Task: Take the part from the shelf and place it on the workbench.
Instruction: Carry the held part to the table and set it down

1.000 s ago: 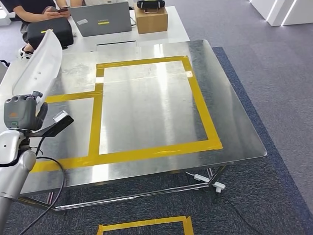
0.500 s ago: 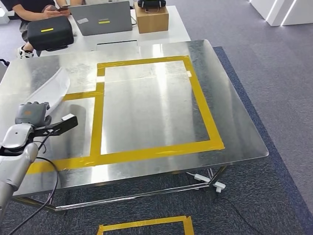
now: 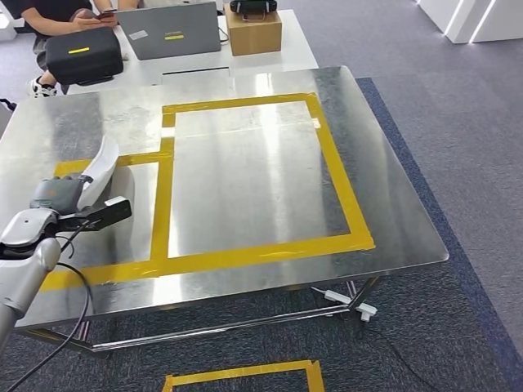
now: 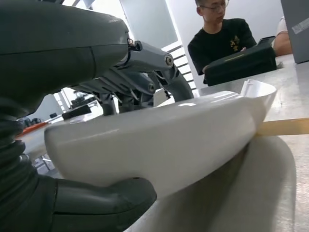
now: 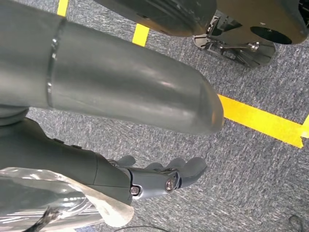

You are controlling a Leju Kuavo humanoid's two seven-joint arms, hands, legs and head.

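Note:
My left hand grips a long white curved part over the left end of the shiny metal workbench. The part lies low and nearly flat, with its far tip by the yellow tape rectangle. In the left wrist view the part sits between the thick thumb and the dark fingers, and its far end appears to touch the bench. My right hand hangs over grey carpet, its fingers loosely bent and holding nothing.
Behind the bench is a white table with a black case, a grey laptop and a cardboard box. A person sits there. A power strip lies under the bench, and yellow tape marks the floor.
My left hand has lowered and tipped the white part from raised and upright down to lying low over the bench's left end. The camera tilted slightly.

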